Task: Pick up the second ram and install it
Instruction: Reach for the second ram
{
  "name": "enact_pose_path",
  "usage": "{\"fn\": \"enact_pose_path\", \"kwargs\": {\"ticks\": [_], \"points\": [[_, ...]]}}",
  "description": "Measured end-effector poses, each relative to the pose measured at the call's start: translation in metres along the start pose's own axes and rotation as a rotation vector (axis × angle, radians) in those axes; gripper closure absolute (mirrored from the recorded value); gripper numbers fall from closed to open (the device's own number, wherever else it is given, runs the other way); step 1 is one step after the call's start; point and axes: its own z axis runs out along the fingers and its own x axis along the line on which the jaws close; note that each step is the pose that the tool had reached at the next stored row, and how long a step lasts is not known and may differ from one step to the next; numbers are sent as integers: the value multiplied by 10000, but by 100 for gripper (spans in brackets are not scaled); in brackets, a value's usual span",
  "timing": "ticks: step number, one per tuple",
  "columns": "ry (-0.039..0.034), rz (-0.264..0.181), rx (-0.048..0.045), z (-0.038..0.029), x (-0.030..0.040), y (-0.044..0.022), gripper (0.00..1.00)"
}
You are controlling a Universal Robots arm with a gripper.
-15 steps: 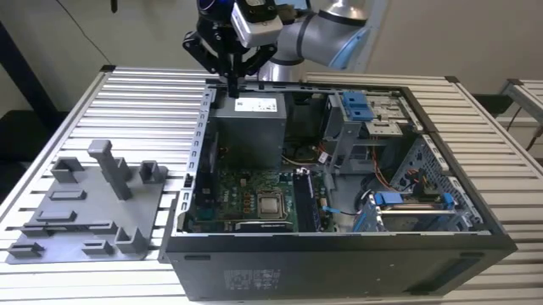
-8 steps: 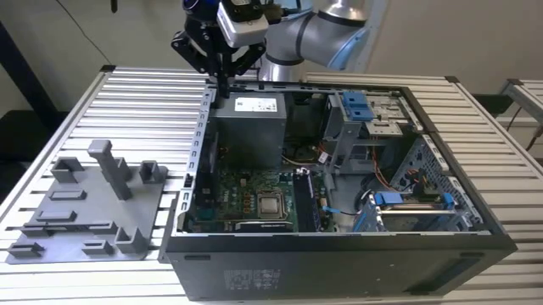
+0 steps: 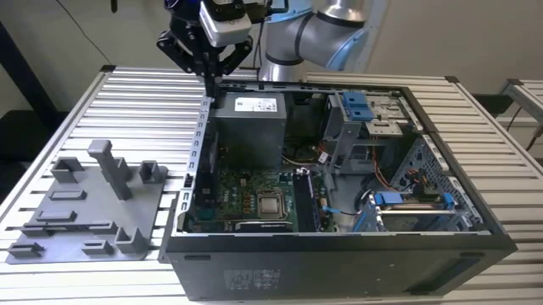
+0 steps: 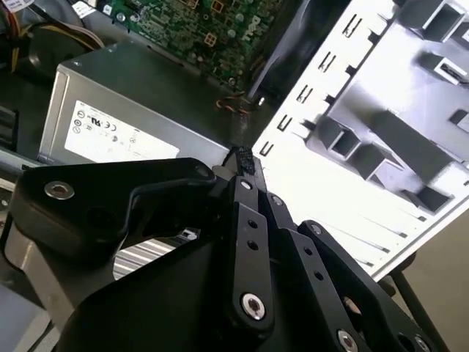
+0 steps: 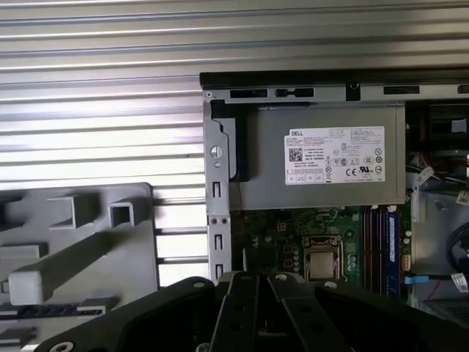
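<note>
My gripper [image 3: 210,75] hangs above the back corner of the open computer case [image 3: 200,136], on the exterior view's left. Its black fingers [image 4: 249,220] are shut, with nothing seen between them. In the first wrist view the gripper [image 5: 264,277] points towards the motherboard [image 5: 293,235] just below the power supply. A thin dark strip that looks like the second ram [image 5: 58,311] lies in a slot of the grey holder tray [image 3: 85,210], well away from the gripper. The memory slots [image 5: 375,246] run along the board beside the processor socket [image 3: 271,204].
The grey power supply [image 3: 248,127] fills the case's back corner under the gripper. A tall grey post [image 3: 110,168] and several blocks stand on the holder tray. Blue drive brackets [image 3: 358,105] and cables sit on the exterior view's right. A ribbed metal table [image 3: 136,101] carries everything.
</note>
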Motion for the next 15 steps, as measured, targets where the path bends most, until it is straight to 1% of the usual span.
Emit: {"fn": "enact_pose_path", "kwargs": {"ticks": [2,7,15], "points": [[3,-52,-7,0,47,-3,89],[17,-298,-45,3,136,-8,89],[32,-550,-92,7,331,-20,89]]}}
